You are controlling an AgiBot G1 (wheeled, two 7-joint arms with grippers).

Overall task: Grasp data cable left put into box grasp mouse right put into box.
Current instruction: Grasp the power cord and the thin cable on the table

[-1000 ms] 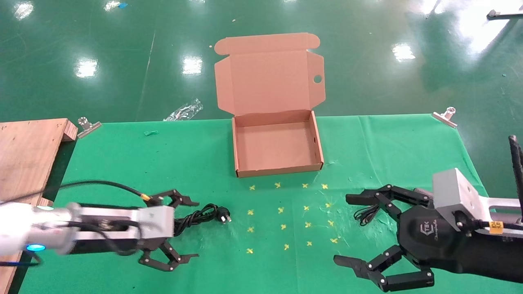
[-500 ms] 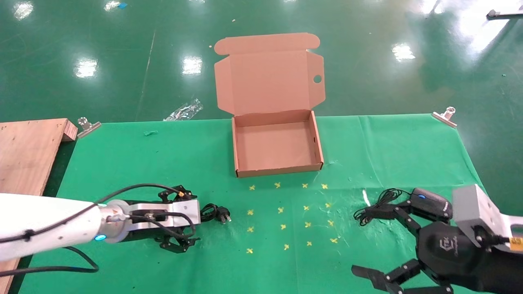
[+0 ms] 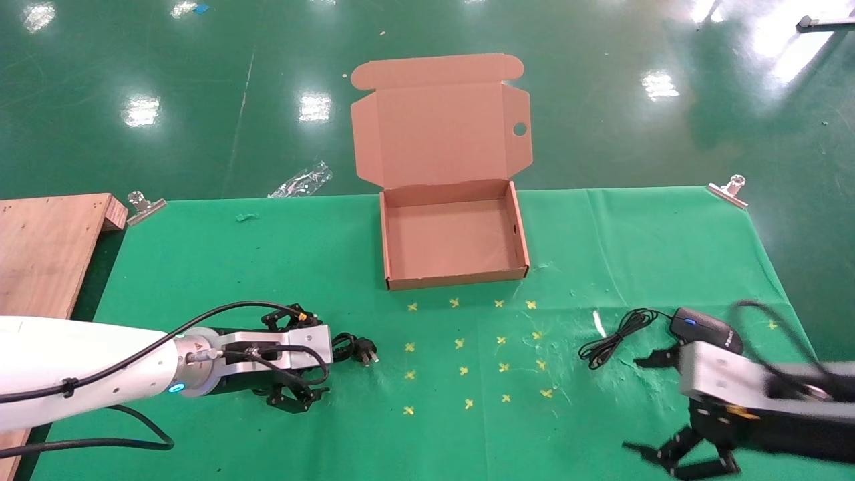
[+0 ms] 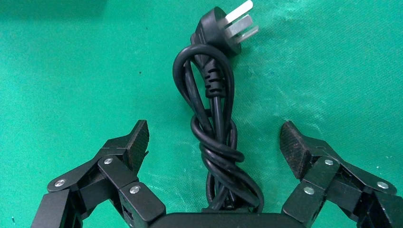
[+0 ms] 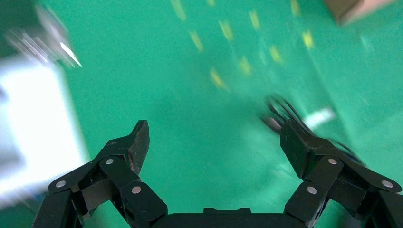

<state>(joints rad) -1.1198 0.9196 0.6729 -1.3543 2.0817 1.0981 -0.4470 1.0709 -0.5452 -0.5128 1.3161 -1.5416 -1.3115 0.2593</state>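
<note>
Lowered since before, the left hand straddles the data cable with fingers apart; the right hand, approaching, also gapes beside the mouse.

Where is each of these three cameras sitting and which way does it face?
Head view: on the robot's head, facing forward and down at the box, mouse and both arms.
Left wrist view: on the left wrist, looking past the open left gripper at the data cable.
Right wrist view: on the right wrist, showing the open right gripper over the cloth.
Shared: head and left wrist views both show the data cable.
</note>
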